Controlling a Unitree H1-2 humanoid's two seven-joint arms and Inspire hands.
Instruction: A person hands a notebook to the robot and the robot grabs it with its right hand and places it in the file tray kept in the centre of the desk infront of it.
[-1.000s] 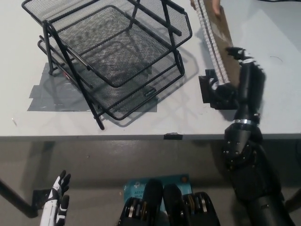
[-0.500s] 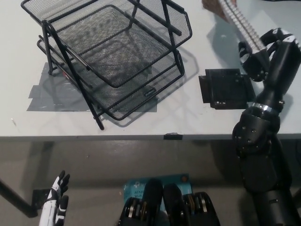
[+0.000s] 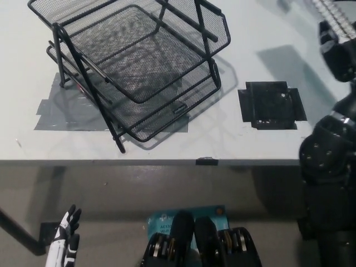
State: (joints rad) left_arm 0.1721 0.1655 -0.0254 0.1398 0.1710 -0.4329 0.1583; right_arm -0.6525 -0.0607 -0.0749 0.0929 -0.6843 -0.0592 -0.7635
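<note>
I am gripping the notebook (image 3: 334, 11) in my right hand (image 3: 338, 53), fingers closed on its spiral edge, up at the far right over the desk (image 3: 233, 142), well apart from the file tray (image 3: 136, 67). Both wire tiers of the tray are sitting bare. My left hand (image 3: 64, 242) is hanging below the desk edge, fingers spread, holding nothing.
</note>
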